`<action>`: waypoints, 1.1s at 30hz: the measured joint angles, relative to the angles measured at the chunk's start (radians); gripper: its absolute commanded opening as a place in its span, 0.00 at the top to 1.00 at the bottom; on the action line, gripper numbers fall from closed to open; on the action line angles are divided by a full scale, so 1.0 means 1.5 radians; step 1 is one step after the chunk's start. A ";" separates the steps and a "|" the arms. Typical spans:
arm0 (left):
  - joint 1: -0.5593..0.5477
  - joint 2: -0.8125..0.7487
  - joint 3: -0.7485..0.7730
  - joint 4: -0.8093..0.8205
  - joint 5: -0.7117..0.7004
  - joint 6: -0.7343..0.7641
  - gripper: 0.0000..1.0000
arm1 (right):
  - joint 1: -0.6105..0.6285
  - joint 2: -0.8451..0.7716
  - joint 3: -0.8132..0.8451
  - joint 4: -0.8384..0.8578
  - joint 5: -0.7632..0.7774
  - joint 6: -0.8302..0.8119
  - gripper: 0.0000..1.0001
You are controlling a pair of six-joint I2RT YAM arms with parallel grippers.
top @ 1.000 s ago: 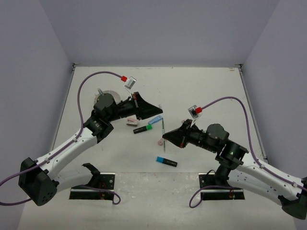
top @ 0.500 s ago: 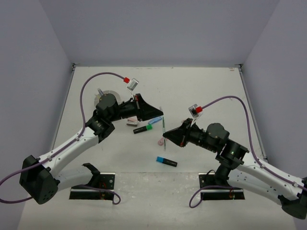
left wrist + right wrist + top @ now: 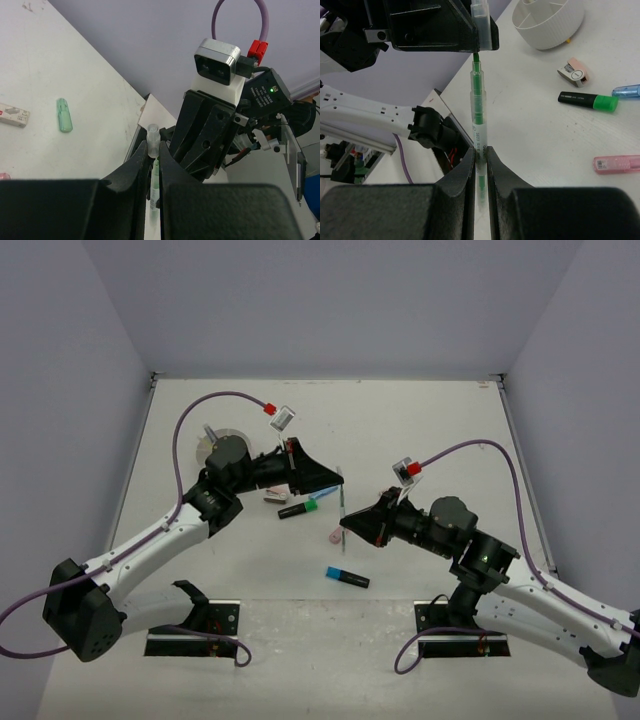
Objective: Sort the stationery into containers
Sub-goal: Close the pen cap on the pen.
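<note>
The green pen (image 3: pixel 477 120) is held off the table (image 3: pixel 420 430) between the two arms. It is well out from the white cup (image 3: pixel 549 22), on the side towards the right arm and nearer the arm bases. The right gripper (image 3: pixel 480 152) is clamped on the lower barrel. The left gripper (image 3: pixel 153 149) is pinched shut on the clear cap (image 3: pixel 480 25), which sits in line with the bare green tip and only just beyond it. Whether the cap is going on or coming off cannot be told.

The pen is likely light, stiff and thin, with a smooth plastic barrel that could slide or twist in the pads. The cap probably holds by friction alone. A grip across the barrel close to the tip end, and across the cap's sides, seems best. Any pull or push should run straight along the pen, since a sideways load could flex it or lever it out of the fingers.

Compared with a second ago, the left gripper has moved further from the cup towards the pen. It now partly hides the light blue pen (image 3: pixel 625 90) from overhead. The right arm, the green-ended highlighter (image 3: pixel 298 509) and both grips are unchanged.
</note>
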 measured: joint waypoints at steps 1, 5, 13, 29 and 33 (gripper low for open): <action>-0.001 0.000 0.000 0.001 0.000 0.001 1.00 | 0.000 0.000 0.001 -0.002 0.001 0.000 1.00; -0.004 0.001 0.000 0.002 -0.001 0.005 1.00 | 0.000 0.001 0.009 -0.017 0.003 -0.004 1.00; -0.004 0.000 0.000 0.000 -0.002 0.011 1.00 | 0.001 0.010 0.013 -0.022 0.004 -0.005 1.00; -0.013 0.000 0.000 -0.001 -0.005 0.011 1.00 | 0.000 0.011 0.016 -0.026 0.015 -0.008 1.00; -0.019 0.000 -0.006 0.003 -0.006 0.015 1.00 | 0.000 0.011 0.030 -0.043 0.022 -0.020 1.00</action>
